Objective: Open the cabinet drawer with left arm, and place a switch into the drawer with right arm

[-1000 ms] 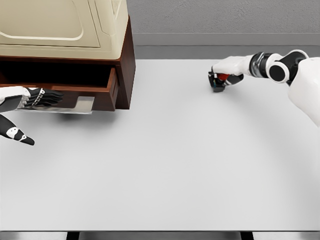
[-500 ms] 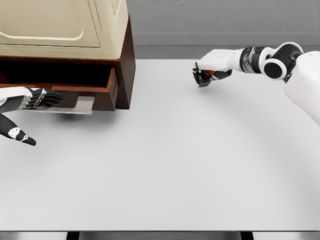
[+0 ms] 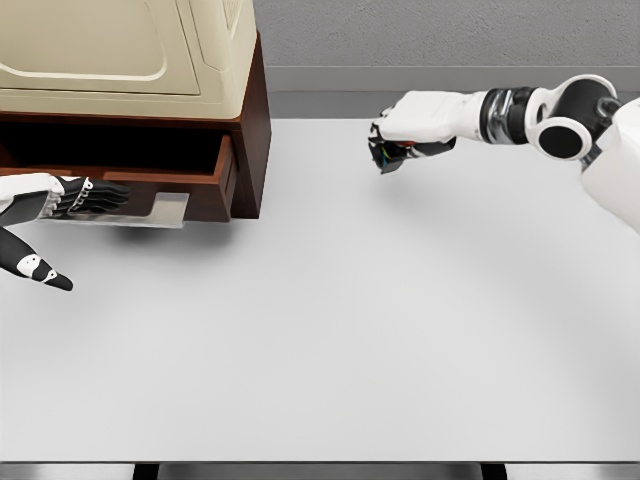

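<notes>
Head view: the cabinet (image 3: 130,60) stands at about ten o'clock on the white worktop (image 3: 330,320), a cream upper body over a dark wooden base. Its drawer (image 3: 170,185) is pulled out toward the robot, so the first half of the task looks done. The left hand (image 3: 75,195) sits at nine o'clock, at the drawer's front edge, dark fingers (image 3: 105,193) laid along the handle area; whether they actually clasp the pull or only rest against it cannot be told from here. A second dark-tipped part of the same arm shows just below it, near the picture's left edge.

At about one o'clock the right arm reaches in from the right side, and the right hand (image 3: 392,150) is clenched around the switch (image 3: 385,155), a small dark piece with a touch of red and green showing between the fingers. The switch appears to be lifted clear of the worktop, well apart from the cabinet and to the right of it.

What is left, as a judgement: carry the switch leftward to the open drawer, lower it into the cavity, and let go. The drawer's opening is narrow under the cabinet's overhang, so the approach likely needs care.
</notes>
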Robot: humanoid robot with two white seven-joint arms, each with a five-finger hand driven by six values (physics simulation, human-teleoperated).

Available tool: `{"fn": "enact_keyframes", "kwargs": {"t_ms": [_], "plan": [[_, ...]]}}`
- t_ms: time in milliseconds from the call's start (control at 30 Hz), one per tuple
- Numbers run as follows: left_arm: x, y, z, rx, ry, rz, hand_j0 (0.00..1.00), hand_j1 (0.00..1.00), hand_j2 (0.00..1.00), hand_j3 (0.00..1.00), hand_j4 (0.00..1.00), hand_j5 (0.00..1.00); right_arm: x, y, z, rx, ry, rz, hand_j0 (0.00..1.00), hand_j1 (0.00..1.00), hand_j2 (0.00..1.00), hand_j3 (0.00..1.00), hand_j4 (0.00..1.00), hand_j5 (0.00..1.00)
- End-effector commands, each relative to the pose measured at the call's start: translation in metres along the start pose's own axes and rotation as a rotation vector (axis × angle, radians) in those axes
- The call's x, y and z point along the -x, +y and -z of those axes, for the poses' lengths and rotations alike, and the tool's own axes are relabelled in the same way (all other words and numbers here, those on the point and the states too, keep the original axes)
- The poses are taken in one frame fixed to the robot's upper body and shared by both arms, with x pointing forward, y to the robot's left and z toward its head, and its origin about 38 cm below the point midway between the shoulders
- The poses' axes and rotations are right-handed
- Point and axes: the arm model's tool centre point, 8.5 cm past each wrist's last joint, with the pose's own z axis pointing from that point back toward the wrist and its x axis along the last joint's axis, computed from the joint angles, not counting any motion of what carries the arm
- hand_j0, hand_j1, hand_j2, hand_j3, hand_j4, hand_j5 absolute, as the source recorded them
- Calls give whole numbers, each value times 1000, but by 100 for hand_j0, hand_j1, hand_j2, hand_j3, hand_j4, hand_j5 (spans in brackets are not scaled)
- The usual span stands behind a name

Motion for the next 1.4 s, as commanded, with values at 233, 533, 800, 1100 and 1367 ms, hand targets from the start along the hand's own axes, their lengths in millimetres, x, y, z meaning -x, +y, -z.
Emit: {"fn": "enact_keyframes", "kwargs": {"t_ms": [233, 533, 800, 1100, 1367], "plan": [[1, -2, 2, 13, -1, -5, 100, 100, 100, 100, 100, 100, -26, -18, -3, 35, -62, -71, 44, 44, 44, 44, 44, 44], [1, -2, 2, 12, -1, -4, 100, 100, 100, 100, 100, 100, -38, -36, -5, 76, -110, -74, 44, 44, 44, 44, 44, 44], [1, -2, 2, 13, -2, -4, 100, 100, 100, 100, 100, 100, -42, -44, -2, 87, -118, -74, 43, 43, 43, 43, 43, 43], [0, -2, 2, 12, -7, -8, 100, 100, 100, 100, 100, 100, -54, -64, 6, 119, -146, -101, 43, 43, 43, 43, 43, 43], [0, -2, 2, 12, -8, -10, 100, 100, 100, 100, 100, 100, -70, -80, 17, 141, -186, -124, 43, 43, 43, 43, 43, 43]]}}
